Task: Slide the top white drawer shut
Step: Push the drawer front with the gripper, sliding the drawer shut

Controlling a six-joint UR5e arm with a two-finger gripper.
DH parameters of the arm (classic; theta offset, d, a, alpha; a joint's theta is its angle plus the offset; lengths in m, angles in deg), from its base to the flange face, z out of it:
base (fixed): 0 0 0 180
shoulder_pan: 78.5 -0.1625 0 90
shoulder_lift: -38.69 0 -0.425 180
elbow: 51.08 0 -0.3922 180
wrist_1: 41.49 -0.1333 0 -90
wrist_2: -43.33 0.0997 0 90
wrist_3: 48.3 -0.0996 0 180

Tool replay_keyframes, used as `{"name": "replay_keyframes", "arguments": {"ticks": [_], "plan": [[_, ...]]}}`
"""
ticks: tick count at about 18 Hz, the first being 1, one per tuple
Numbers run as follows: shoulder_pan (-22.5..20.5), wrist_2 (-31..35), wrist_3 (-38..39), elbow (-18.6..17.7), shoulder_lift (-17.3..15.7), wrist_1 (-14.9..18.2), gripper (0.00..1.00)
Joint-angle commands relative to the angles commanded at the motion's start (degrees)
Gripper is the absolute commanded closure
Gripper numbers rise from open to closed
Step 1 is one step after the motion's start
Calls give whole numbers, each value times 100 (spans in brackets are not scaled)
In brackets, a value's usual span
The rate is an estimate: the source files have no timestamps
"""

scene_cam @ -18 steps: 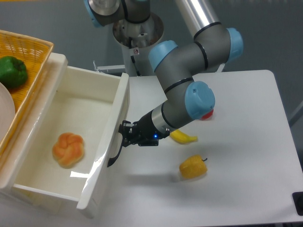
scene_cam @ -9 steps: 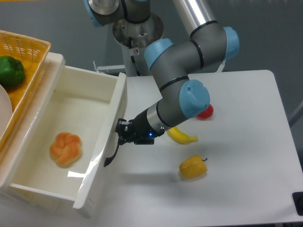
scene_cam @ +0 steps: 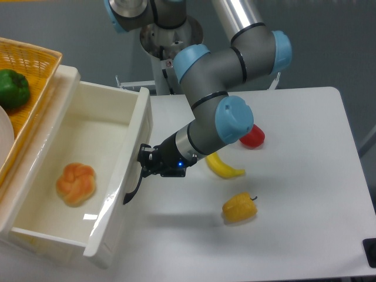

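1. Gripper is pressing on the black handle of the top white drawer; I cannot tell if its fingers are apart or together.
2. I am seeing the drawer sliding left bit by bit over the last second, so closing is going well.
3. It is still sticking far out at the left, shiny white and deep, with an orange bun inside.

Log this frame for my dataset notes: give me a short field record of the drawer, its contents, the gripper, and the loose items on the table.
drawer: top white drawer open
drawer contents: orange bun-like item
gripper: gripper at the drawer's black handle; jaws' state unclear
table items: yellow banana, yellow pepper, red item
basket: yellow basket holds a green pepper
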Motion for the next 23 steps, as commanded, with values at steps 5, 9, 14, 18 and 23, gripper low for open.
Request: {"name": "replay_keyframes", "arguments": {"ticks": [5,9,14,18,23], "plan": [[96,-18,9,-9,-26,26,100],[141,-26,9,-79,-97,26,100],[281,-35,18,-114,-97,26,100],[413,-44,26,-167,-97,9,100],[518,-114,79,-193,-185,0,100]]}}
